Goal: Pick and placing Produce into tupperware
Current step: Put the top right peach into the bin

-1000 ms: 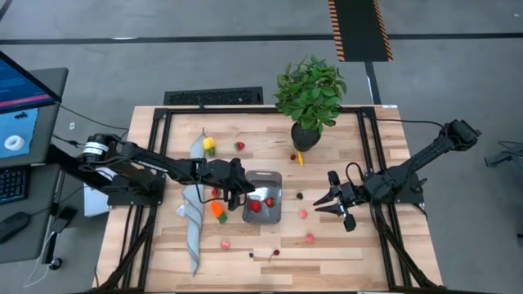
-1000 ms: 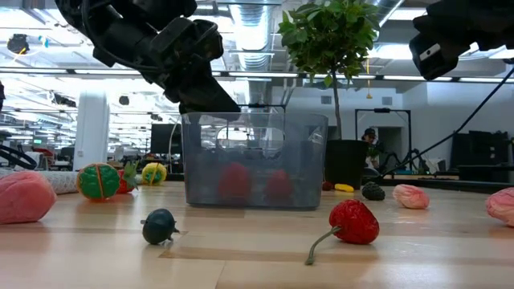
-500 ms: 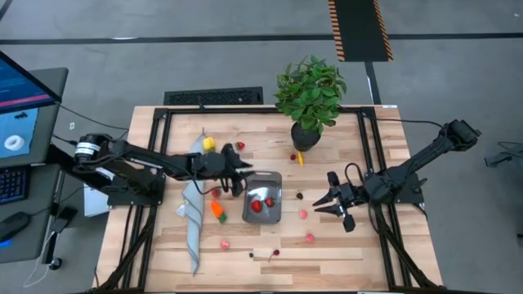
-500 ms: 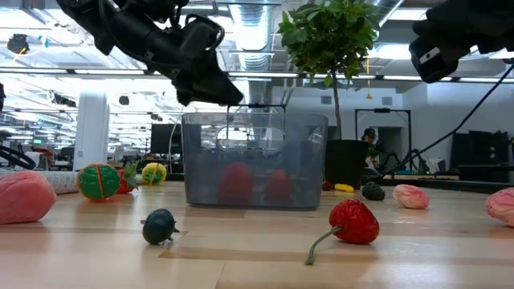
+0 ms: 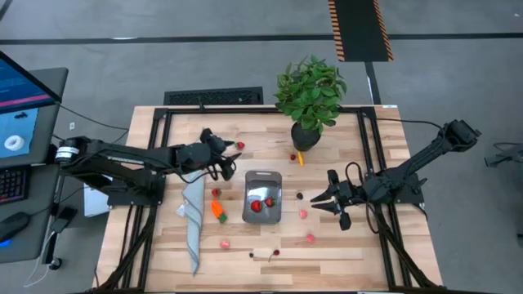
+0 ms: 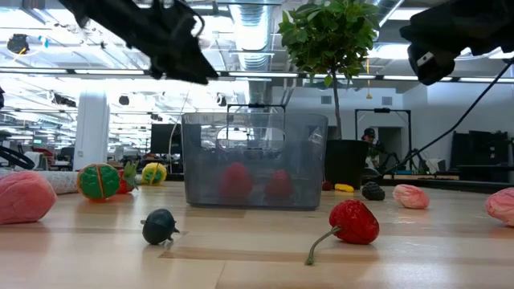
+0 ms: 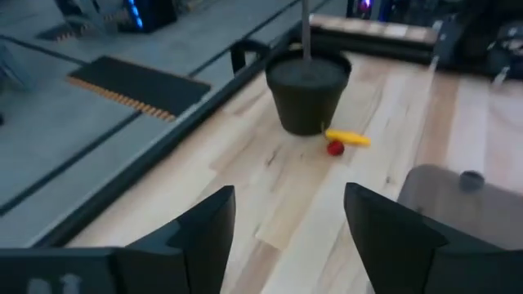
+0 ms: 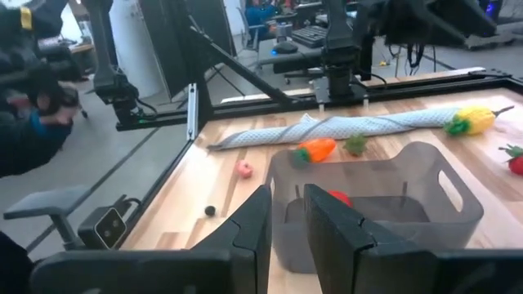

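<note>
Your left gripper (image 5: pixel 227 163) has its fingers spread with nothing between them; it hangs above the table just off the tupperware (image 5: pixel 262 196), on that container's far-left side, close to a red berry (image 5: pixel 239 146) and a yellow piece (image 5: pixel 209 144). In the left wrist view the gap between the fingers frames bare wood, with the black plant pot (image 7: pixel 308 93), a yellow piece (image 7: pixel 347 138) and a small red one (image 7: pixel 335 148) beyond. Your right gripper (image 5: pixel 329 198) sits to the tupperware's right, fingers a narrow gap apart and holding nothing, pointed at the container. The tupperware holds two red pieces (image 5: pixel 256 205). An orange carrot (image 5: pixel 218 209) lies just left of it, beside the grey cloth strip (image 5: pixel 193 214). More pink and red pieces (image 5: pixel 310 238) lie scattered to its right and front, and a stemmed strawberry (image 6: pixel 352 221) lies nearest in the low view.
</note>
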